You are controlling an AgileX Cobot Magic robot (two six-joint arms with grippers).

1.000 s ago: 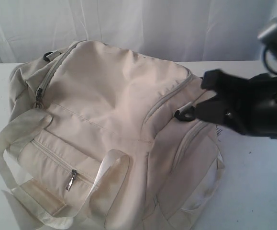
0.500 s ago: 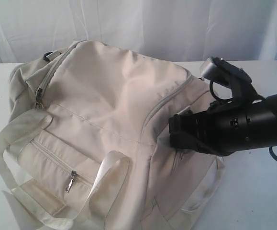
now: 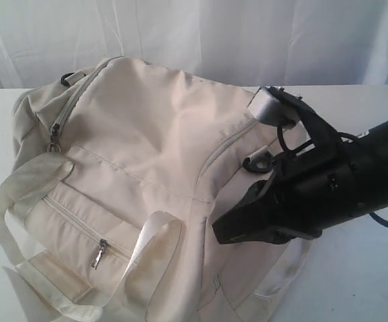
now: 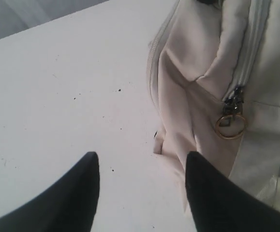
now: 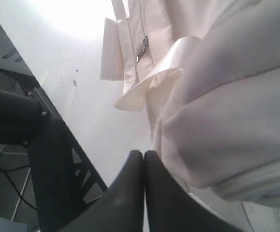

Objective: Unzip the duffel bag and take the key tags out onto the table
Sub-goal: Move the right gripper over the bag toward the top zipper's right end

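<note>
While the left gripper [image 4: 142,158] is hovering over the table [image 4: 57,87] with jaws apart, the duffel bag [image 4: 256,96] is lying just beside one finger; the right gripper [image 5: 143,154] is holding its jaws together close beside it too.

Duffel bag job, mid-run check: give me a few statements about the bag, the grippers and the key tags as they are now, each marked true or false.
1. The right gripper is shut, with its fingers pressed together. True.
2. The left gripper grips the ring zipper pull. False: its jaws stand open at the edge of the duffel bag, partly over the table and apart from the pull.
3. Key tags lie out on the table. False: none show in any view.
4. In the exterior view, the right arm reaches over the bag's right part. True.
</note>
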